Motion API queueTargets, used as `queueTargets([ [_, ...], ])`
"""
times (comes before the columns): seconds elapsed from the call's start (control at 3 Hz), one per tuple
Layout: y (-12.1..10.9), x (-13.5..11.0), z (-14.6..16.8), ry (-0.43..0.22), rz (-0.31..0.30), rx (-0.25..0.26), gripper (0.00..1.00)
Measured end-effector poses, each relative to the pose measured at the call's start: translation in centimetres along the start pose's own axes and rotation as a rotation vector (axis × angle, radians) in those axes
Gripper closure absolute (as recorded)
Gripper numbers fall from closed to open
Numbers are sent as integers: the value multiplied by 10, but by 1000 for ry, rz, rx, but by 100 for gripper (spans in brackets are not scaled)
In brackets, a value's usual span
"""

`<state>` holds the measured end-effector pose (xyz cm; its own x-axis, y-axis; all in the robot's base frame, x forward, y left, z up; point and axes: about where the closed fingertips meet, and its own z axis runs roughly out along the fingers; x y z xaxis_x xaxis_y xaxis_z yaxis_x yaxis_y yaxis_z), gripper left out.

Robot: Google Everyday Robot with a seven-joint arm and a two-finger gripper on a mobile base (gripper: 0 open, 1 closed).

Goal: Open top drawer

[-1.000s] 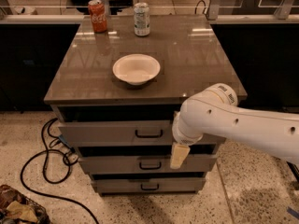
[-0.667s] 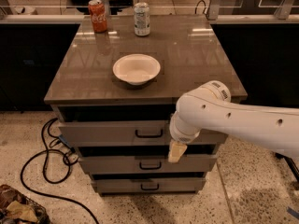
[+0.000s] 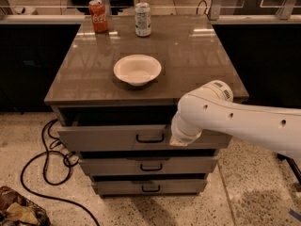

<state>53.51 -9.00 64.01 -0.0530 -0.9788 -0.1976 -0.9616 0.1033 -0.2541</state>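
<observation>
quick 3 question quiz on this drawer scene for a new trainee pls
1. True or false: the top drawer stands partly pulled out, ahead of the middle drawer.
2. Which sits nearest the front edge of the cabinet top? A) red can B) white bowl C) silver can
3. Fill in: the gripper is at the top drawer's front, beside its black ____.
Key: 1 true; 2 B; 3 handle.

The brown counter (image 3: 197, 55) carries a white bowl (image 3: 137, 69) near its middle, slightly toward the front edge. A red can (image 3: 99, 16) stands at the back left corner, a pale can (image 3: 142, 19) near it by the back edge. The gripper (image 3: 179, 139) is below the front edge.
</observation>
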Motion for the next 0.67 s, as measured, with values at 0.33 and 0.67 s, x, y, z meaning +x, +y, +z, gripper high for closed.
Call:
queueTargets([
  [0.33, -1, -1, -3, 0, 0, 0, 87],
  [0.67, -1, -1, -5, 0, 0, 0, 100],
])
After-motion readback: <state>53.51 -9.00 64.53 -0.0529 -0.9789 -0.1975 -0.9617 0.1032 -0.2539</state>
